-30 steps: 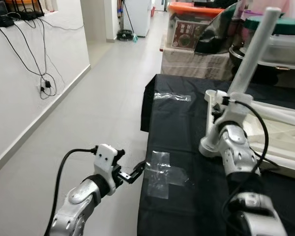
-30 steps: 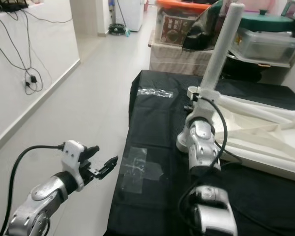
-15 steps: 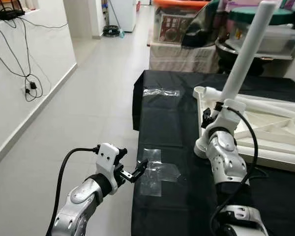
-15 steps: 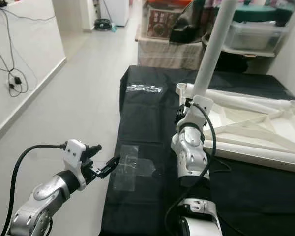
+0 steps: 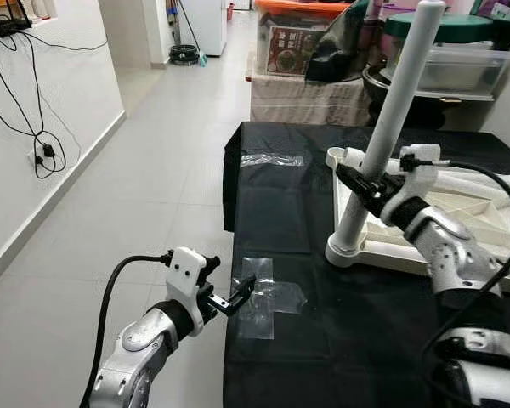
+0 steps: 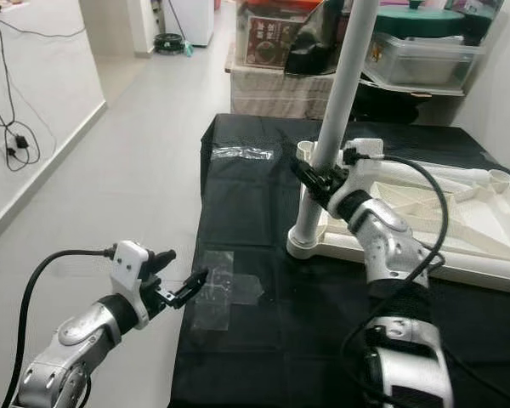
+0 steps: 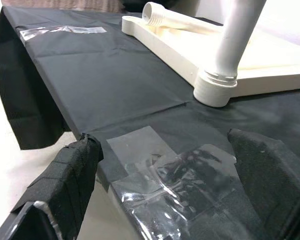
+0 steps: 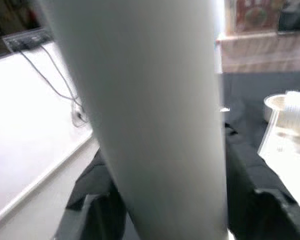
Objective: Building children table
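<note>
Black cloth [image 5: 323,340] over bench; upturned tabletop [image 6: 459,212] on it; right gripper [image 5: 367,189] grasping upright leg [image 5: 382,136] mid-shaft; rigid light slick plastic, grip low; left gripper [image 5: 238,293] released, idle by tape [image 5: 268,297].

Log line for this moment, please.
right gripper: shut on white table leg, upright in corner of upturned tabletop | left gripper: open, by taped cloth edge
</note>
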Available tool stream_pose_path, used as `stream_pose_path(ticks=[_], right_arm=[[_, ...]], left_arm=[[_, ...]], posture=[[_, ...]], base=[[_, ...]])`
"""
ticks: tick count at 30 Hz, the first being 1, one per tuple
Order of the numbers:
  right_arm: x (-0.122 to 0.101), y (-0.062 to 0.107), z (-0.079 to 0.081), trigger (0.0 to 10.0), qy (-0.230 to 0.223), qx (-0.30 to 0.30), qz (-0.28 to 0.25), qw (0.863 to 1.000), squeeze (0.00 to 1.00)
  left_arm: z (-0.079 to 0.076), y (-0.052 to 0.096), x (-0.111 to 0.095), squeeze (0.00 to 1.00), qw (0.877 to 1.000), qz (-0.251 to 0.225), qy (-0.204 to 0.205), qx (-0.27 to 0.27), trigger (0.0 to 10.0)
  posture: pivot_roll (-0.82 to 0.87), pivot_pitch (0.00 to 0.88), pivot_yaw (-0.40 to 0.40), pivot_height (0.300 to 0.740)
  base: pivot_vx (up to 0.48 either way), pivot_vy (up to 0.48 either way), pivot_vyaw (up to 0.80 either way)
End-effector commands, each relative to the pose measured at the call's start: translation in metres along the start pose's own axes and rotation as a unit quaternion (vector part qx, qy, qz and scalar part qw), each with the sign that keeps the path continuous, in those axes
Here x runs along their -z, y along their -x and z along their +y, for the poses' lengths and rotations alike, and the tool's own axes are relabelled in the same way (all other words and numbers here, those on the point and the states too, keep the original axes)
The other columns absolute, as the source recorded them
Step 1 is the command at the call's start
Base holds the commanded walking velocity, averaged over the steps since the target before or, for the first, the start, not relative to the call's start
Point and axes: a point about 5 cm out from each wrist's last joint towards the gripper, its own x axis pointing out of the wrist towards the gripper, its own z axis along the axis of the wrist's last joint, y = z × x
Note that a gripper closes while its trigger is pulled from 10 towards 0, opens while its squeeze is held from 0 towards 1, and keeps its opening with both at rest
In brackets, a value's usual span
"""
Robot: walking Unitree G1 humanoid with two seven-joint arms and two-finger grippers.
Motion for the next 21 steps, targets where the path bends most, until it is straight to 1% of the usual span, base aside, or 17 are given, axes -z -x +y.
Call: stream_pose_path(ticks=[1, 3, 4, 5, 6, 7, 8, 9, 10, 11, 12, 13, 14, 15, 16, 17, 21], right_arm=[[0.009, -0.007, 0.005, 0.0, -0.032, -0.007, 0.006, 0.999, 0.0], [0.008, -0.012, 0.005, 0.0, -0.035, 0.021, -0.005, 0.999, 0.0], [0.01, -0.015, 0.003, 0.0, -0.039, 0.067, -0.01, 0.997, 0.0], [0.01, -0.015, 0.003, 0.0, -0.039, 0.067, -0.01, 0.997, 0.0], [0.012, -0.016, 0.002, 0.0, -0.044, 0.102, -0.012, 0.994, 0.0], [0.02, -0.015, -0.002, 0.0, -0.055, 0.203, -0.013, 0.978, 0.0], [0.02, -0.015, -0.002, 0.0, -0.055, 0.203, -0.013, 0.978, 0.0], [0.022, -0.014, -0.004, 0.0, -0.059, 0.234, -0.013, 0.97, 0.0], [0.022, -0.014, -0.004, 0.0, -0.059, 0.234, -0.013, 0.97, 0.0], [0.033, -0.004, -0.01, 0.0, -0.045, 0.326, 0.002, 0.944, 0.0], [0.046, 0.01, -0.012, 0.0, -0.032, 0.404, 0.019, 0.914, 0.0], [0.046, 0.01, -0.012, 0.0, -0.032, 0.404, 0.019, 0.914, 0.0], [0.06, 0.025, -0.01, 0.0, -0.008, 0.47, 0.036, 0.882, 0.0], [0.07, 0.037, -0.006, 0.0, 0.007, 0.512, 0.047, 0.858, 0.0], [0.07, 0.037, -0.006, 0.0, 0.007, 0.512, 0.047, 0.858, 0.0], [0.078, 0.045, 0.0, 0.0, 0.013, 0.527, 0.058, 0.848, 0.0], [0.08, 0.048, 0.005, 0.0, 0.022, 0.532, 0.066, 0.844, 0.0]], left_arm=[[0.001, 0.0, 0.002, 0.0, 1.0, 0.005, -0.003, 0.001, 10.0], [0.001, 0.0, 0.001, 0.0, 1.0, 0.005, -0.003, 0.001, 10.0], [0.001, 0.001, 0.001, 0.0, 1.0, 0.006, -0.004, 0.0, 10.0], [0.001, 0.001, 0.001, 0.0, 1.0, 0.006, -0.004, 0.0, 10.0], [0.002, 0.002, 0.001, 0.0, 1.0, 0.007, -0.004, 0.0, 10.0], [0.002, 0.003, 0.001, 0.0, 1.0, 0.007, -0.005, -0.001, 10.0], [0.002, 0.003, 0.001, 0.0, 1.0, 0.007, -0.005, -0.001, 10.0], [0.002, 0.003, 0.001, 0.0, 1.0, 0.008, -0.005, -0.001, 10.0], [0.002, 0.003, 0.001, 0.0, 1.0, 0.008, -0.005, -0.001, 10.0], [0.002, 0.003, 0.002, 0.0, 1.0, 0.008, -0.005, -0.001, 10.0], [0.001, 0.003, 0.002, 0.0, 1.0, 0.007, -0.004, -0.001, 10.0], [0.001, 0.003, 0.002, 0.0, 1.0, 0.007, -0.004, -0.001, 10.0], [0.0, 0.003, 0.002, 0.0, 1.0, 0.008, -0.004, 0.0, 10.0], [0.0, 0.002, 0.002, 0.0, 1.0, 0.008, -0.003, 0.0, 10.0], [0.0, 0.002, 0.002, 0.0, 1.0, 0.008, -0.003, 0.0, 10.0], [0.0, 0.003, 0.002, 0.0, 1.0, 0.008, -0.003, 0.0, 10.0], [0.0, 0.003, 0.003, 0.0, 1.0, 0.008, -0.002, 0.0, 10.0]], posture=[[0.08, 0.0, -0.073, 0.74], [0.08, 0.0, -0.072, 0.74], [0.08, 0.0, -0.073, 0.74], [0.08, 0.0, -0.073, 0.74], [0.08, 0.0, -0.073, 0.74], [0.08, 0.0, -0.072, 0.74], [0.08, 0.0, -0.072, 0.74], [0.08, 0.0, -0.072, 0.74], [0.08, 0.0, -0.072, 0.74], [0.08, 0.0, -0.071, 0.74], [0.08, 0.0, -0.073, 0.74], [0.08, 0.0, -0.073, 0.74], [0.08, 0.0, -0.072, 0.74], [0.08, 0.0, -0.072, 0.74], [0.08, 0.0, -0.072, 0.74], [0.08, 0.0, -0.071, 0.74], [0.08, 0.0, -0.071, 0.74]], base=[[0.0, 0.0, 0.0], [0.0, 0.0, 0.0], [0.0, 0.0, 0.0], [0.0, 0.0, 0.0], [0.0, 0.0, 0.0], [0.0, 0.0, 0.0], [0.0, 0.0, 0.0], [0.0, 0.0, 0.0], [0.0, 0.0, 0.0], [0.0, 0.0, 0.0], [0.0, 0.0, 0.0], [0.0, 0.0, 0.0], [0.0, 0.0, 0.0], [0.0, 0.0, 0.0], [0.0, 0.0, 0.0], [0.0, 0.0, 0.0], [0.0, 0.0, 0.0]])
